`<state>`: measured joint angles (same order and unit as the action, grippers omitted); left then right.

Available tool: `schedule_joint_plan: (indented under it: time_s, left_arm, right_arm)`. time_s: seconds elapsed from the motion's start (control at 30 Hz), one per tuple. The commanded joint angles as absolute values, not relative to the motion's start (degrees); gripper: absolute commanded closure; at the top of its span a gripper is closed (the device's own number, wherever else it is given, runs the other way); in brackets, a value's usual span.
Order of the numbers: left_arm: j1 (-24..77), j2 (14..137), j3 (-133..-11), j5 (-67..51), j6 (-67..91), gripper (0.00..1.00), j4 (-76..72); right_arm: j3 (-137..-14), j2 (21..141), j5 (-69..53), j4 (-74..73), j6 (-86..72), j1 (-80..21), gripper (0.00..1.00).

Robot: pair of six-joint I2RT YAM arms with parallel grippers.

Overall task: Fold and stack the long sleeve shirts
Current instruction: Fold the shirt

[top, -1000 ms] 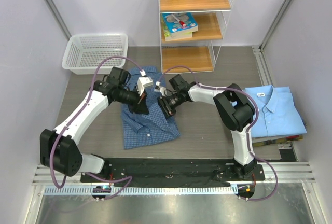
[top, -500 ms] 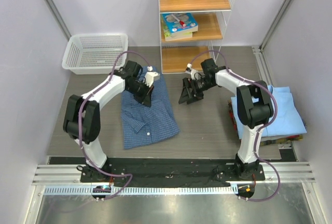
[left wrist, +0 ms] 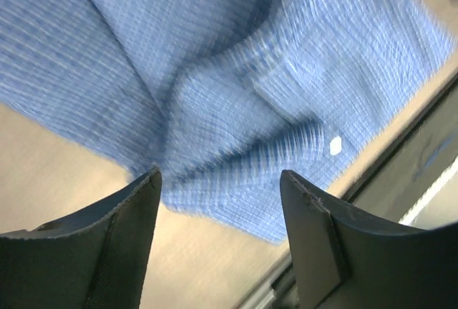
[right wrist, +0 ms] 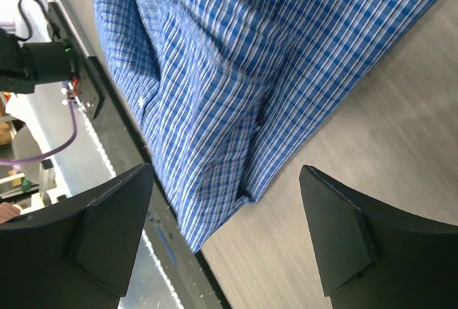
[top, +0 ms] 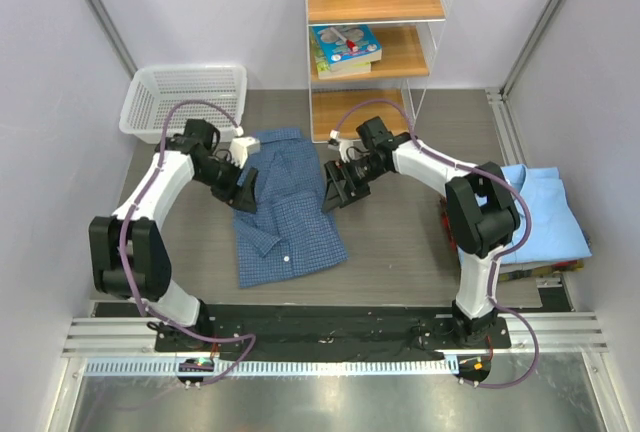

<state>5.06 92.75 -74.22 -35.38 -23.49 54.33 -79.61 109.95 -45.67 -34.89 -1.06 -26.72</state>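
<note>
Grey tabletop [top: 400, 242] was occupied centrally by the dark checked shirt [top: 290, 222], the light blue shirt [top: 540, 217] folded at its right edge. Jaws of left gripper [top: 245, 190] and right gripper [top: 335, 190] were spread, empty — limp cloth, best pinched at hems.

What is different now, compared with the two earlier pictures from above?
The left gripper left the middle of the dark blue shirt for its left edge, and its jaws opened. The right gripper swung away to the right, then returned to the shirt's right edge, jaws open. The shirt, the light blue shirt and the basket stayed in place.
</note>
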Motion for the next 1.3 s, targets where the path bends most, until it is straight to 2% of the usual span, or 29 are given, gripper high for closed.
schedule_joint_plan:
  time_s: [0.0, 0.17, 0.2, 0.27, 0.3, 0.37, 0.4, 0.47, 0.5, 0.57, 0.6, 0.67, 0.7, 0.8, 0.87, 0.9, 0.97, 1.1, 1.27]
  left_arm:
    - [6.24, 86.50, -66.81, -31.56, -29.80, 0.30, 58.63]
    - [6.15, 87.10, -63.28, -23.23, -26.47, 0.30, 52.23]
    - [6.15, 87.71, -63.11, -21.72, -25.93, 0.30, 51.51]
    - [6.06, 88.50, -63.19, -19.61, -24.88, 0.30, 50.89]
    - [6.06, 88.85, -63.37, -19.34, -24.61, 0.31, 51.06]
    - [6.06, 89.82, -63.37, -18.29, -24.00, 0.35, 51.24]
    - [5.98, 90.17, -63.37, -18.28, -23.12, 0.37, 51.33]
    - [5.63, 91.05, -63.80, -20.55, -22.85, 0.43, 51.85]
    - [4.75, 91.32, -63.90, -23.00, -22.07, 0.47, 52.20]
    - [3.52, 91.15, -64.51, -25.56, -21.80, 0.47, 52.47]
    - [1.17, 90.71, -64.42, -29.06, -21.71, 0.46, 52.47]
    - [-2.35, 88.52, -63.99, -33.72, -22.67, 0.43, 52.90]
    - [-3.76, 87.72, -63.46, -38.19, -24.07, 0.43, 53.87]
    - [-7.81, 87.10, -63.10, -41.30, -24.26, 0.44, 55.01]
    - [-12.11, 86.75, -62.76, -48.14, -22.42, 0.43, 56.08]
    - [-13.69, 86.31, -61.45, -49.64, -20.15, 0.42, 54.94]
    - [-16.25, 85.08, -59.69, -50.19, -11.37, 0.42, 49.68]
    - [-16.61, 82.28, -57.57, -49.39, -3.96, 0.59, 47.90]
    - [-16.52, 80.68, -57.13, -49.22, -5.19, 0.76, 50.01]
  right_arm:
    - [-84.11, 112.06, -44.30, -34.89, 1.23, -27.86, 0.12]
    - [-85.60, 114.78, -42.72, -35.33, 2.46, -29.35, 0.35]
    - [-85.52, 116.09, -41.76, -35.33, 2.81, -29.36, 0.48]
    - [-85.17, 117.07, -41.05, -35.33, 3.43, -29.27, 0.61]
    - [-84.82, 117.51, -40.52, -34.64, 3.60, -29.44, 0.75]
    - [-83.50, 117.95, -39.47, -33.49, 3.52, -29.36, 0.85]
    - [-83.24, 118.12, -39.03, -32.36, 3.25, -29.36, 0.94]
    - [-82.80, 119.09, -38.24, -31.47, 2.73, -29.36, 0.99]
    - [-82.79, 119.27, -37.80, -30.86, 2.55, -29.27, 0.99]
    - [-82.97, 119.97, -37.18, -30.85, 2.20, -29.36, 0.96]
    - [-83.06, 119.71, -37.18, -31.02, 2.11, -29.36, 0.83]
    - [-83.23, 118.31, -37.35, -31.64, 2.02, -29.36, 0.71]
    - [-83.23, 117.43, -37.35, -32.25, 2.11, -29.36, 0.58]
    - [-84.55, 113.48, -37.70, -34.53, 2.81, -29.36, 0.46]
    - [-86.30, 110.15, -37.09, -35.42, 4.65, -29.44, 0.44]
    - [-87.09, 109.34, -35.09, -35.85, 5.70, -29.62, 0.40]
    - [-90.86, 108.28, -31.84, -36.73, 7.90, -31.36, 0.39]
    - [-99.04, 110.46, -22.95, -38.67, 13.52, -37.43, 0.42]
    - [-109.24, 116.36, -25.84, -39.38, 13.27, -43.41, 0.53]
